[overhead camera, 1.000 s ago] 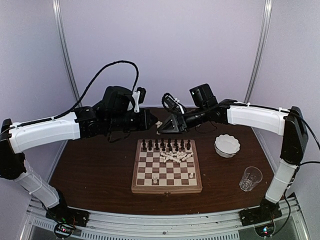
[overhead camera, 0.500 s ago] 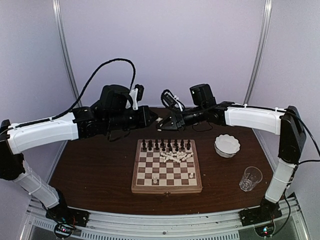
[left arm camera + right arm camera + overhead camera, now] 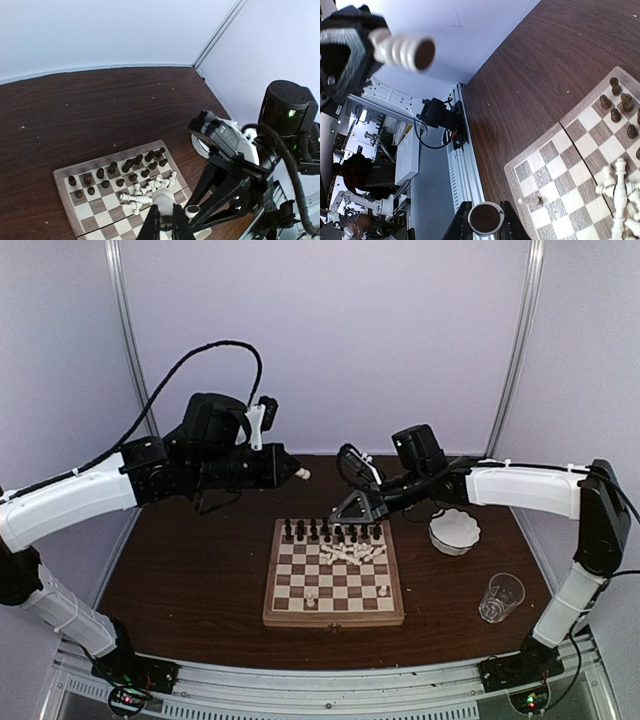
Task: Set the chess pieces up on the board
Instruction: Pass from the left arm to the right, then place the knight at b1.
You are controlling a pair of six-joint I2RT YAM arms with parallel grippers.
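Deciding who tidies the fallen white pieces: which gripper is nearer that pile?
Right. The right gripper hangs just beyond the pile; the left gripper is farther back, off to the left.

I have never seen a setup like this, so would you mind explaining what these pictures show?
Two robot arms are bolted at a table's near edge. The wide picture comes from a fixed camera above and behind them; the other two come from cameras on each wrist. On the table lie a chessboard, a bowl and a glass. Dark pieces stand in the board's far rows; white pieces lie heaped just before them. The left gripper holds a white piece, and the right gripper seems closed on a second piece.
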